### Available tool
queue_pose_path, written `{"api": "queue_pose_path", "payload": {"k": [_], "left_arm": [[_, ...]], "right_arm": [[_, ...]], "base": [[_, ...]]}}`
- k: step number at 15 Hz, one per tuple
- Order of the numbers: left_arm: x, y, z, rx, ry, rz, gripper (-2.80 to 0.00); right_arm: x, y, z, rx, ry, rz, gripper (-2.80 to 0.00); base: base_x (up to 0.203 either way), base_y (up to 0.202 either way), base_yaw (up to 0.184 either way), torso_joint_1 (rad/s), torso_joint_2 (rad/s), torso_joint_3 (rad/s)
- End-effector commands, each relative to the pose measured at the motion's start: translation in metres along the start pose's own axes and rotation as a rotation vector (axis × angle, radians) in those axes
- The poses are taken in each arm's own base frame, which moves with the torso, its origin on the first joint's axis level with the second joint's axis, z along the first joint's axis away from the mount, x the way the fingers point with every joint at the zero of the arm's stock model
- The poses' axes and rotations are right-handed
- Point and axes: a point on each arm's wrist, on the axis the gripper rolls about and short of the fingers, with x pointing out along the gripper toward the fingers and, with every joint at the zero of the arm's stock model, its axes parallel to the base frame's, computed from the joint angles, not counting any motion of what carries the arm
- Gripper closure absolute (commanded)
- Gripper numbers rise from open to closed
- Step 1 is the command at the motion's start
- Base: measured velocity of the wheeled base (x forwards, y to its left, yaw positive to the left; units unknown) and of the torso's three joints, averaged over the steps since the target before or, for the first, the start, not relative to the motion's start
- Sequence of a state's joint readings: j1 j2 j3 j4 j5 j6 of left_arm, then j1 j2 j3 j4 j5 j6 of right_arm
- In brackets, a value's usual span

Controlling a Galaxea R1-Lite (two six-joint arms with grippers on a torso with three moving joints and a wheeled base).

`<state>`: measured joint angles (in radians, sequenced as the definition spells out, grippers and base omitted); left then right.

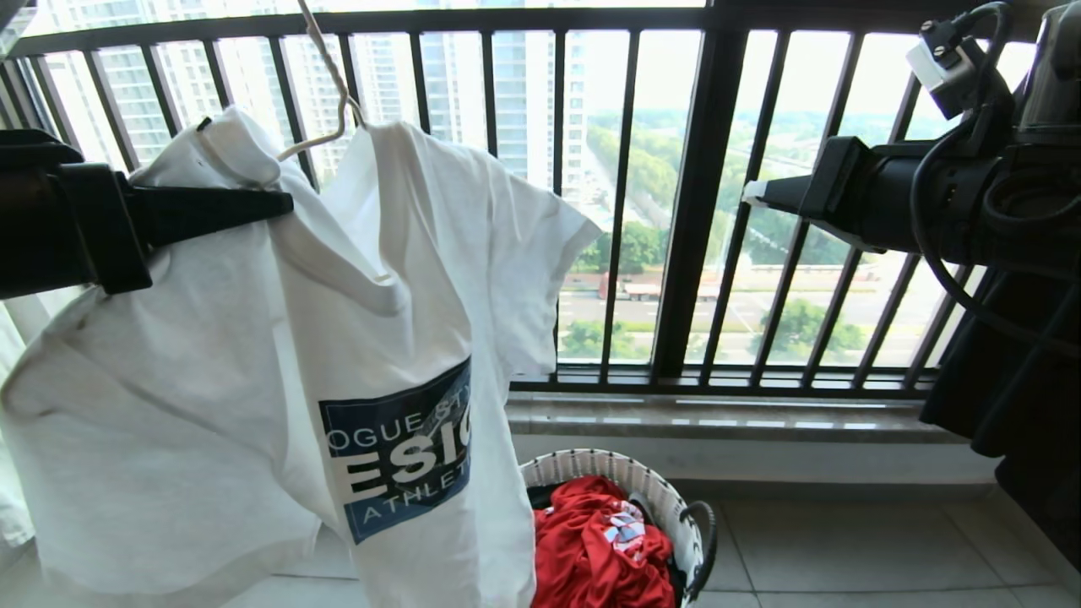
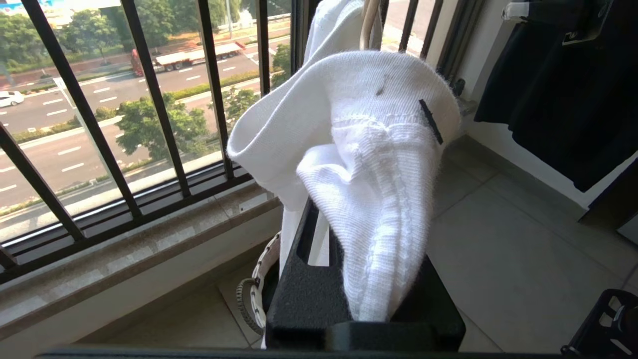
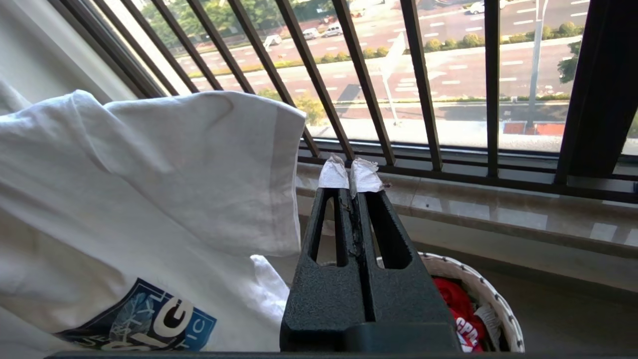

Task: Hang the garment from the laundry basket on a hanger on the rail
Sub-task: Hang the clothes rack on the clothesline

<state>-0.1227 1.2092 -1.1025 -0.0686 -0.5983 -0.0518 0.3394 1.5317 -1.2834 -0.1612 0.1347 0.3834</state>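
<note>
The black balcony railing (image 1: 701, 194) fills the background, and in front of it the white T-shirt (image 1: 253, 380) hangs in the air on the thin cream wire hanger (image 1: 334, 93), its blue graphic facing the room. The left gripper (image 1: 274, 205) is clamped tight on the shirt's ribbed collar. The right gripper (image 3: 351, 177) is raised near the railing, its paper-tipped fingers pressed together on nothing. Below on the tiles, the white woven laundry basket (image 1: 667, 494) holds a red cloth (image 1: 595, 540)
</note>
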Motion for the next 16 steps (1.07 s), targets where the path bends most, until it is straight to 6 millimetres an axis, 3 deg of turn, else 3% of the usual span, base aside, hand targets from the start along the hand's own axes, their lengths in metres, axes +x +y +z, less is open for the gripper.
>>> {"api": "queue_pose_path", "payload": {"k": [1, 5, 10, 16], "left_arm": [[-0.005, -0.002, -0.002, 0.000, -0.008, 0.012, 0.00], [0.001, 0.002, -0.006, -0.014, 0.011, 0.036, 0.00], [0.004, 0.005, -0.007, -0.019, 0.019, 0.036, 0.00], [0.005, 0.005, -0.007, -0.020, 0.020, 0.035, 0.00]], "right_arm": [[0.005, -0.001, -0.006, -0.017, 0.019, -0.016, 0.00], [0.014, -0.007, -0.026, -0.101, 0.091, -0.043, 0.00], [0.008, -0.005, -0.026, -0.134, 0.089, -0.039, 0.00], [0.005, -0.005, -0.026, -0.149, 0.088, -0.038, 0.00]], "base": [[0.000, 0.000, 0.000, 0.000, 0.00, 0.000], [0.000, 0.000, 0.000, 0.000, 0.00, 0.000], [0.000, 0.000, 0.000, 0.000, 0.00, 0.000], [0.000, 0.000, 0.000, 0.053, -0.31, -0.308]]}}
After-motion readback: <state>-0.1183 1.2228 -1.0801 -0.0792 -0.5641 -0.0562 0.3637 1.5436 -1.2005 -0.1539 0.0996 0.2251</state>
